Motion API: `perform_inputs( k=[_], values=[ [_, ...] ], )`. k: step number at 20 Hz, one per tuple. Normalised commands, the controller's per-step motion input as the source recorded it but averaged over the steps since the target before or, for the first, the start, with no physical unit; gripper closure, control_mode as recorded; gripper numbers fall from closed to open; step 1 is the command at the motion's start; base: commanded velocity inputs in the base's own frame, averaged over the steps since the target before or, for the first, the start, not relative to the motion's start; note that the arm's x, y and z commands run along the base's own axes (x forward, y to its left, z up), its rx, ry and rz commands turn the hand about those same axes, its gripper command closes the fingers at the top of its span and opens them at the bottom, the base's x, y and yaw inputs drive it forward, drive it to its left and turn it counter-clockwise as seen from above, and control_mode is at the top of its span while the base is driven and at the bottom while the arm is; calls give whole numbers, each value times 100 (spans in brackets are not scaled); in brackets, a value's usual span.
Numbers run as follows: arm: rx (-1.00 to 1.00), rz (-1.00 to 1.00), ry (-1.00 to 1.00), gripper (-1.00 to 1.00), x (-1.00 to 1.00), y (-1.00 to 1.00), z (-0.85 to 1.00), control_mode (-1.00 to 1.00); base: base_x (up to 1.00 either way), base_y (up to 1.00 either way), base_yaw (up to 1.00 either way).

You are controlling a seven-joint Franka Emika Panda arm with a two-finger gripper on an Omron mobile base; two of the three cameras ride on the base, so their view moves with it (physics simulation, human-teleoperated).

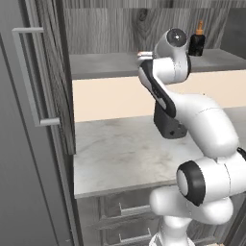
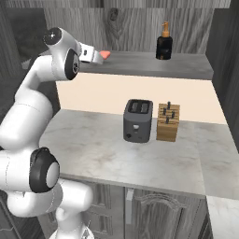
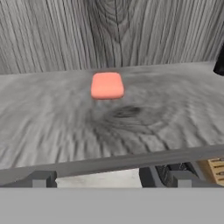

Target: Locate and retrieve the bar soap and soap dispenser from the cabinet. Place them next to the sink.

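Hand view looks along the grey shelf (image 3: 131, 127) of the cabinet (image 3: 109, 30) at the bar soap (image 3: 107, 85), which lies flat toward the back of the shelf, apart from the rear wall, with the two finger tips (image 3: 41, 178) spread wide at the bottom edge and nothing between them, so the gripper (image 3: 111, 179) is released and short of the bar. The soap looks light, stiff and probably slick, with rounded corners that could squirt out of a hard pinch; I judge the best hold is across its two longer flat sides, low down, with the pads squarely on them. The right base view shows what the hand camera misses: the soap dispenser (image 2: 164, 43) standing upright further right on the same shelf, well apart from the bar, and the toaster (image 2: 137, 120) just beside the knife block (image 2: 168, 122) on the counter (image 2: 93, 149) below. The left base view shows the swung-open cabinet door with its silver bar handle (image 1: 30, 77) at the left.
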Motion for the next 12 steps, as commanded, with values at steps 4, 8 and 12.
perform_inputs(
  k=[4,8,12],
  values=[
    [0,0,1,-100,32,-4,0,-100,0,0,0],
    [0,-3,0,-100,29,-19,0,-100,0,0,0],
    [0,-5,0,-100,23,-14,0,-100,0,0,0]
  ],
)
